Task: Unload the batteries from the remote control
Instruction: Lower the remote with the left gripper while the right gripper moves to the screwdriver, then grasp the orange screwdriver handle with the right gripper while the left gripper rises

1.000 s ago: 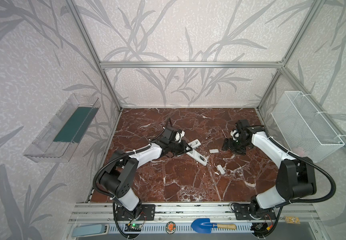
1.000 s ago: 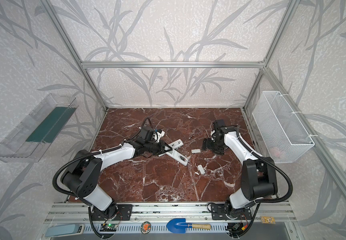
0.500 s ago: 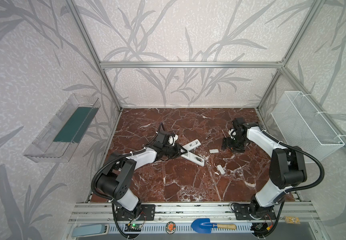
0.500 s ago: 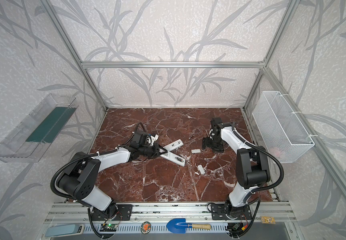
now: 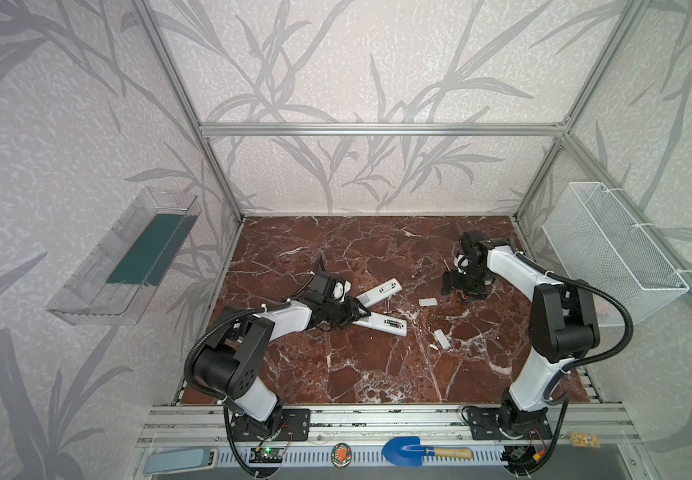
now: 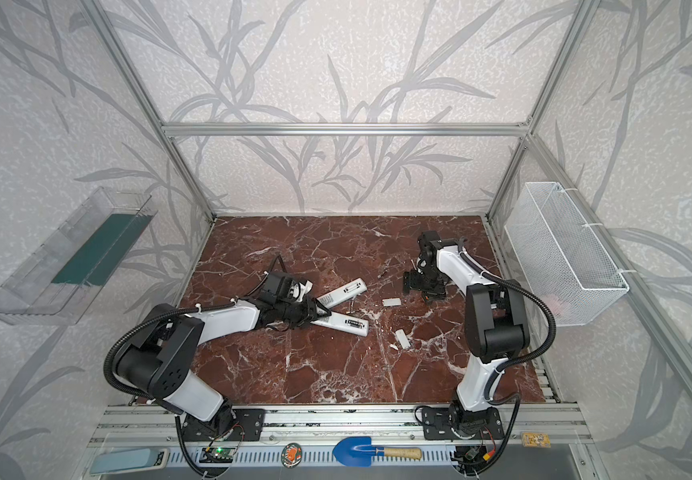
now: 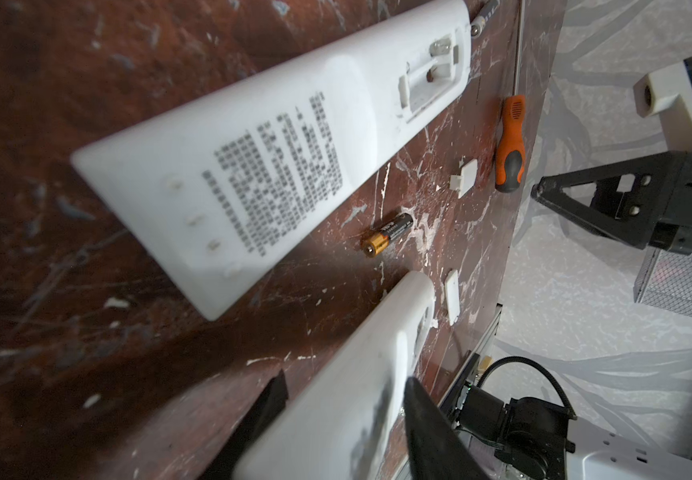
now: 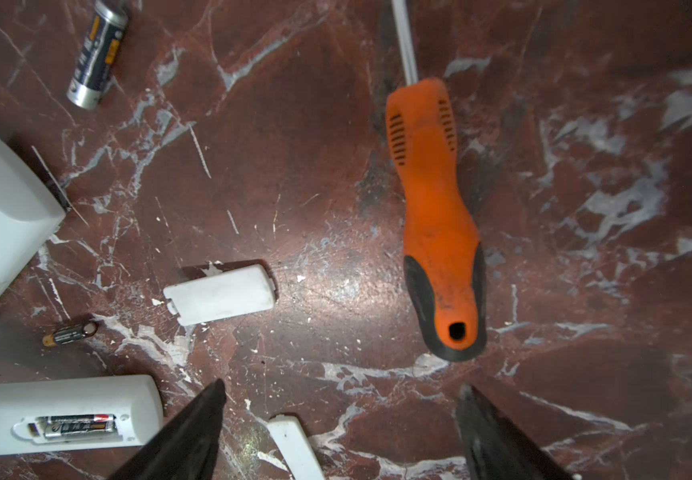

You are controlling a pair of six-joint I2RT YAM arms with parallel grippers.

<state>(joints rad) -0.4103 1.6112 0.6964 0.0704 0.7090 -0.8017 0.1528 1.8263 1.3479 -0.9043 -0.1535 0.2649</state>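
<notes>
Left claw [image 7: 344,378] stands part-open astride the near remote's [image 5: 384,323] end, not clearly pinching it. Two batteries sit in that remote — toward 4 o'clock from the claw in a top view, lengthwise along the body. Right claw [image 8: 342,386] is wide open and empty, farther off; bare marble lies toward 6 o'clock.

Two remotes [image 5: 379,289], two covers [image 5: 427,302], one screwdriver [image 8: 435,199]

Soft, even light keeps both top views sharp with only faint shadows, while the wrist views are dimmer, with a glare patch on the marble surface [image 8: 336,286], dark fingers [image 8: 178,440] blurred up close, and the nearest remote [image 7: 336,415] smeared, perhaps by motion.
</notes>
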